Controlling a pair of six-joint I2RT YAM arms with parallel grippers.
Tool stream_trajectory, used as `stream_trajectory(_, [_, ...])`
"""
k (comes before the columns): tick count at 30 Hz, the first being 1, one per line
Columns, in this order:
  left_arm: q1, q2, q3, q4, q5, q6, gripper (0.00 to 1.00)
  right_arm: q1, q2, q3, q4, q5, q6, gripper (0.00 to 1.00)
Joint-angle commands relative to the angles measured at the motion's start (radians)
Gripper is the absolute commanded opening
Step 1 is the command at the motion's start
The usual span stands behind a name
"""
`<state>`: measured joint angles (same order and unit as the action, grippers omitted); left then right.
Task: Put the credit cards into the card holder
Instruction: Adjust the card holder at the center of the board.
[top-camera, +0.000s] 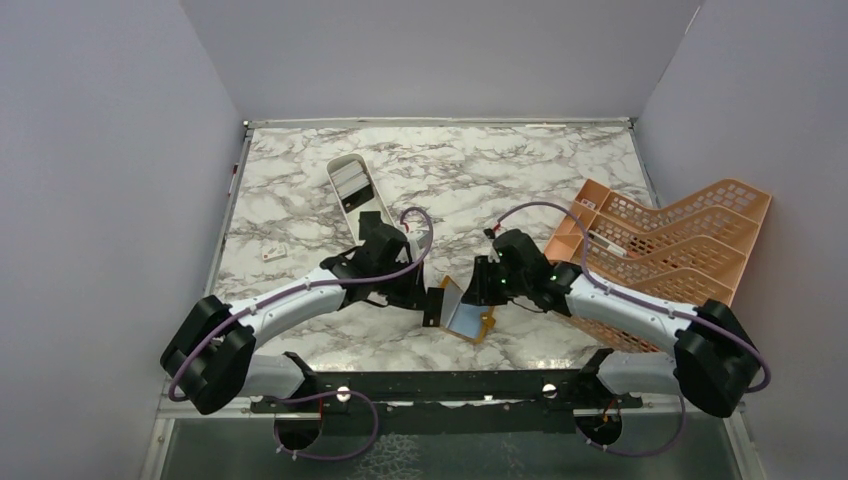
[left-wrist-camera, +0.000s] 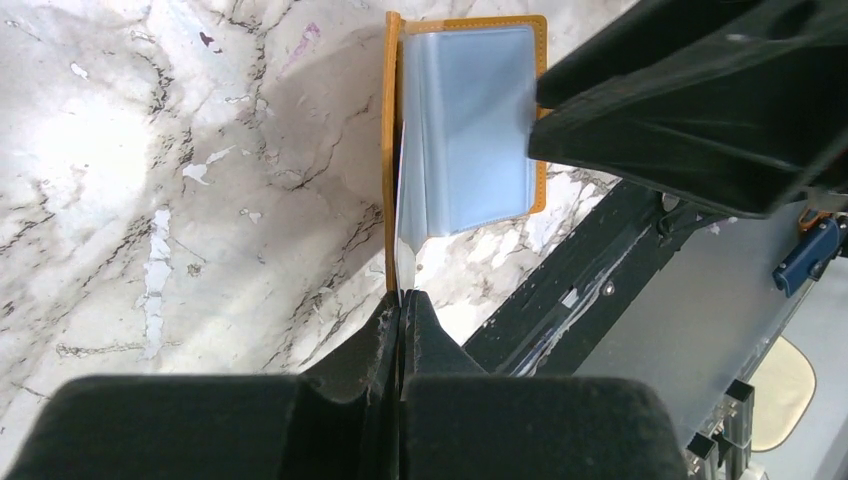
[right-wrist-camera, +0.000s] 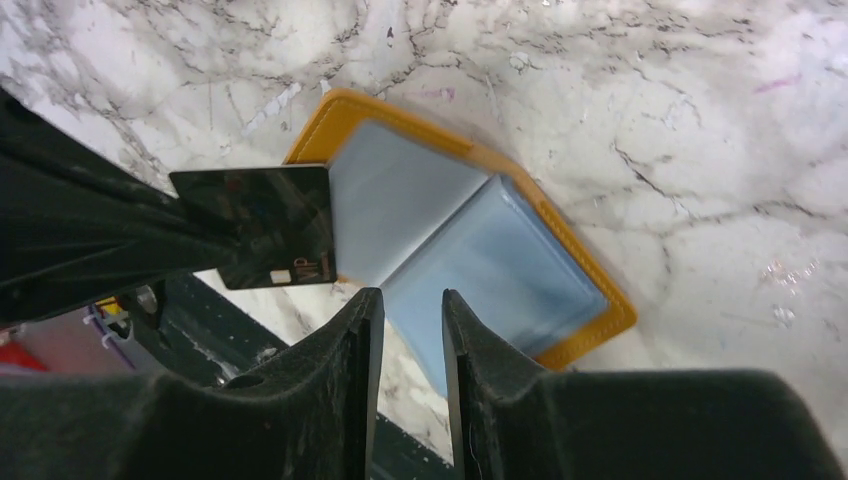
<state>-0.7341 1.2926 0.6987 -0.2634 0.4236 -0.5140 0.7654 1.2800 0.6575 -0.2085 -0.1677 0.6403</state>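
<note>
The card holder lies open near the table's front edge, orange-rimmed with pale blue clear sleeves. My left gripper is shut on a black credit card, holding it by one end. The card's free end hangs over the holder's left panel. From the left wrist the card shows edge-on, beside the holder. My right gripper hovers over the holder's right side with its jaws apart. A corner of a sleeve shows in the gap, untouched by either finger. Other credit cards lie in the white tray.
A large orange lattice rack stands at the right, close behind my right arm. A long white oval tray lies at the back left. A small white item sits at the left. A black frame rail borders the near edge.
</note>
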Motion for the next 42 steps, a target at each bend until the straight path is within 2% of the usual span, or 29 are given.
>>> stream_trajectory(1, [-0.021, 0.014, 0.009, 0.030, -0.051, -0.005, 0.00, 0.000, -0.092, -0.031, -0.130, 0.052, 0.032, 0.34])
stream_trajectory(9, [-0.066, 0.006, -0.025, 0.023, -0.123, -0.047, 0.00, 0.000, -0.082, -0.063, -0.164, 0.124, 0.038, 0.35])
stream_trajectory(14, [-0.088, -0.020, -0.081, 0.022, -0.176, -0.083, 0.00, 0.000, -0.042, -0.062, -0.125, 0.174, 0.006, 0.36])
stream_trajectory(17, [-0.095, -0.025, -0.095, 0.026, -0.184, -0.091, 0.00, 0.000, -0.029, -0.072, -0.046, 0.151, -0.043, 0.36])
stream_trajectory(27, [-0.102, -0.047, -0.010, 0.042, -0.172, -0.093, 0.00, 0.000, 0.023, -0.007, -0.025, 0.181, -0.123, 0.36])
stream_trajectory(31, [-0.101, -0.019, 0.034, 0.039, -0.138, -0.093, 0.00, 0.000, 0.023, 0.001, 0.003, 0.165, -0.114, 0.37])
stream_trajectory(36, [-0.101, -0.001, 0.056, 0.031, -0.139, -0.072, 0.00, -0.004, 0.029, 0.002, 0.094, 0.147, -0.155, 0.45])
stream_trajectory(42, [-0.102, 0.031, 0.073, 0.004, -0.141, -0.047, 0.00, -0.073, 0.088, 0.017, 0.169, 0.007, -0.198, 0.50])
